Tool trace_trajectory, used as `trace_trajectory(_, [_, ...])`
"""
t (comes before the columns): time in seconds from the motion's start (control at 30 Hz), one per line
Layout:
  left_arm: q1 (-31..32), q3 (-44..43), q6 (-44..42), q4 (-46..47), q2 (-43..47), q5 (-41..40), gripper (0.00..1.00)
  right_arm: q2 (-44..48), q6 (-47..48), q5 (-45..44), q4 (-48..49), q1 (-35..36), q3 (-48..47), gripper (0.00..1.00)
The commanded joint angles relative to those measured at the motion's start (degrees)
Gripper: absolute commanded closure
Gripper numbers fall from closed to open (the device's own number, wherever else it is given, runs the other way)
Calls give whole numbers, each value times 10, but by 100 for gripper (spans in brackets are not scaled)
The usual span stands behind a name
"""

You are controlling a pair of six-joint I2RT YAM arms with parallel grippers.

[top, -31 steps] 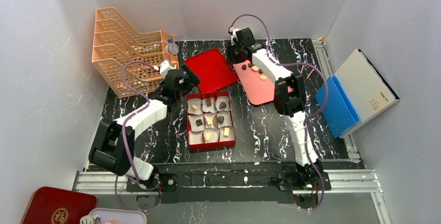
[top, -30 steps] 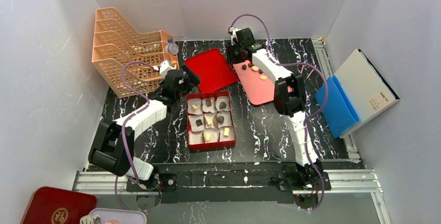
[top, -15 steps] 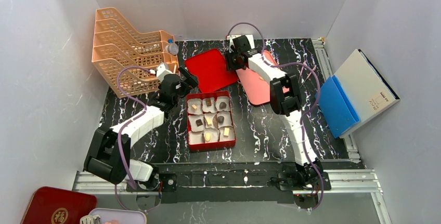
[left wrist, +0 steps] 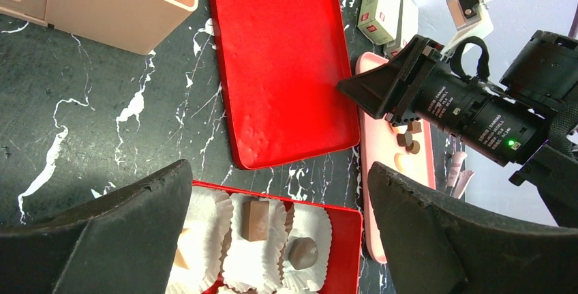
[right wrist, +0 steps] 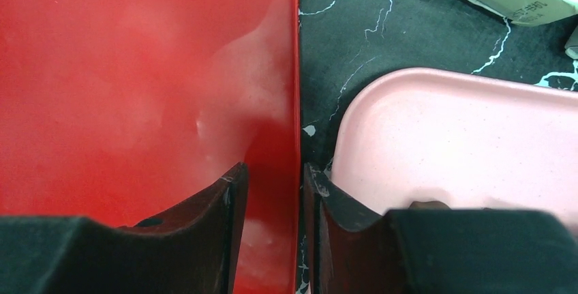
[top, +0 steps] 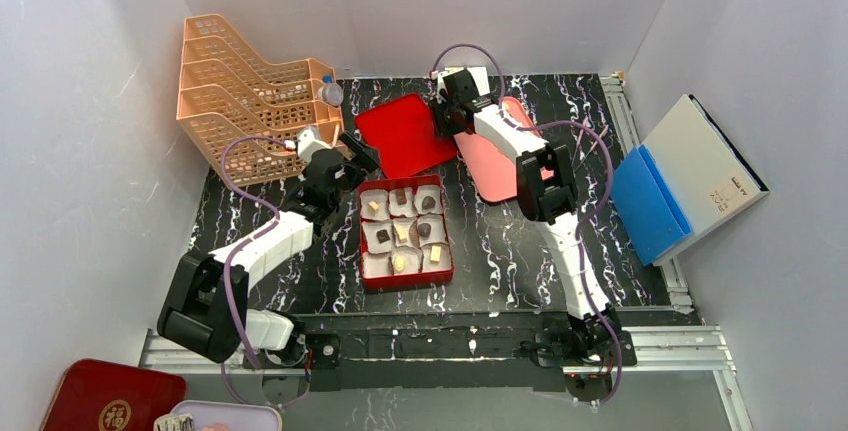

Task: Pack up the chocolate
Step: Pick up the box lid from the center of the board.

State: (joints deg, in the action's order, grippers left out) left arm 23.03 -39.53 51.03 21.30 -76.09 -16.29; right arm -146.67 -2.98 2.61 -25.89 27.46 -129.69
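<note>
Packed chocolate: eight small dark brown and tan chocolate pieces (top: 401, 233) sit one to a cup in white crinkled paper cups (top: 377, 265). The cups line a shallow red box (top: 362, 241) at mid-table between the two arms.
Loose chocolate: a few brown pieces (left wrist: 407, 140) lie close together on a pale pink plastic tray (left wrist: 375, 130), with a paler one beside them. The tray is to the right of the box.
Orientation, blocky piece: the brown block (left wrist: 255, 211) in the box's far row lies with its long axis running from the box toward the flat red lid (top: 405, 134).
Orientation, round piece: the dark ball (left wrist: 303, 252) just beside that block shows no long axis.
Orientation, yellow block: this piece (top: 435, 253) in the near right cup has its long axis running near to far.
Left gripper (left wrist: 279, 178): the jaws are spread wide with nothing between them. It hangs over the far edge of the red box and points toward the red lid.
Right gripper (right wrist: 272, 171): the fingers stand a narrow gap apart, and nothing is seen held. They are over the lid's right edge, with the pink tray just beside. I cannot tell whether they touch the lid.
Red lid: it lies flat on the black marbled table (top: 500, 251), skewed to the box.
Cartons: small white cartons (left wrist: 385, 4) lie beyond the tray's far end.
</note>
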Motion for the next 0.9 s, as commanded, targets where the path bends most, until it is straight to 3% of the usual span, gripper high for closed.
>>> trace_trajectory(0.0, [2, 15, 5, 17, 27, -11, 2, -12, 20, -31, -2, 0, -12, 58])
trace_trajectory(0.27, [2, 30, 1, 29, 42, -6, 2, -37, 28, -89, -23, 3, -22, 71])
trace_trajectory(0.47, [2, 53, -10, 30, 59, -12, 2, -50, 27, -113, -27, 11, -24, 99])
trace_trajectory(0.87, [2, 53, -14, -5, 81, -25, 2, 10, 27, -89, -10, 24, -11, 99])
